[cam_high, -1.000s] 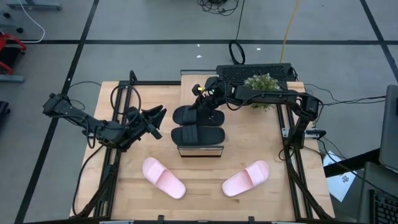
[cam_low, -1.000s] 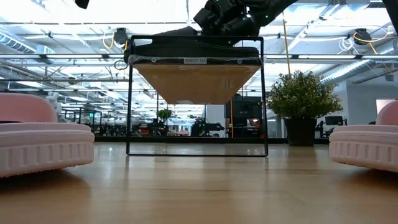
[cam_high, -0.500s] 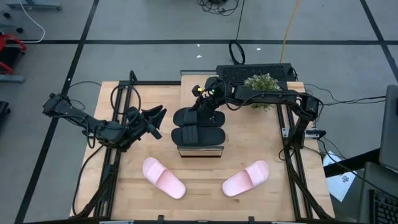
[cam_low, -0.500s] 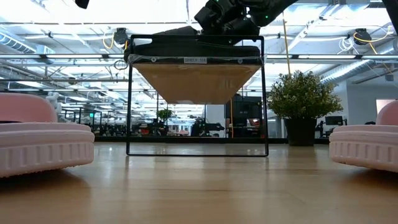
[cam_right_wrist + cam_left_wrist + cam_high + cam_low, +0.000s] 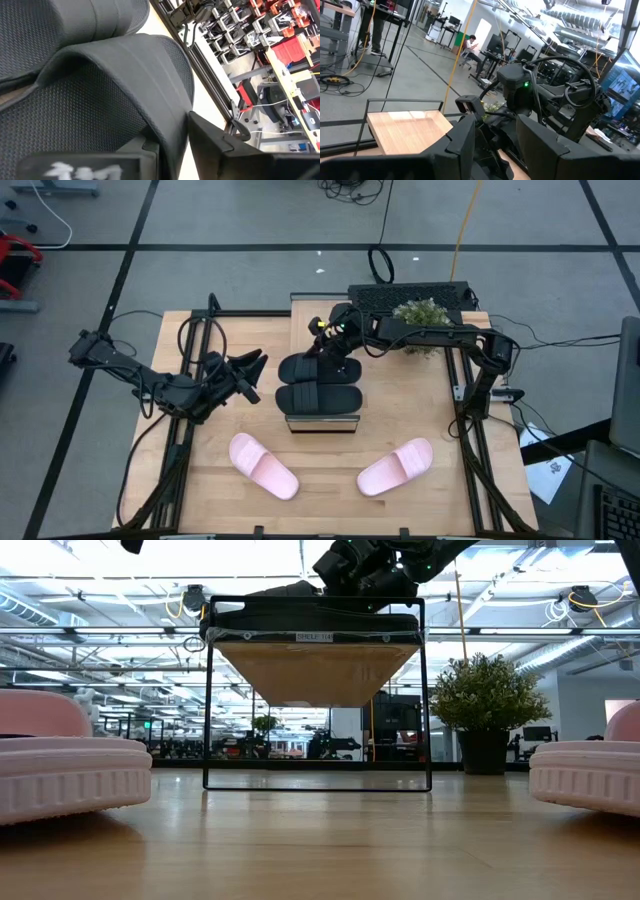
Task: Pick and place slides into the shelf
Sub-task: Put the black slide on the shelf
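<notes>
The shelf [image 5: 321,420] stands mid-table with two black slides lying side by side, soles down, on its plank top: a near one [image 5: 318,397] and a far one [image 5: 312,367]. My right gripper [image 5: 334,346] reaches in from the far right and is shut on the far slide; the low view shows it above the shelf [image 5: 362,568]. Two pink slides [image 5: 263,465] [image 5: 395,467] lie sole-down on the table near the front edge. My left gripper [image 5: 252,373] hovers open left of the shelf, holding nothing. My right gripper has the far black slide's strap [image 5: 172,132] between its two fingers, at the strap's edge, one finger [image 5: 142,150] under the strap and the other [image 5: 225,150] outside it. The fingers slant down from the table's far right. The slide lies flat on the shelf top.
A small potted plant [image 5: 421,313] and a dark flat device [image 5: 405,294] sit at the far right of the table. Dark frame rails [image 5: 468,420] [image 5: 182,430] run along both sides. Bare wood lies between the two pink slides [image 5: 325,480].
</notes>
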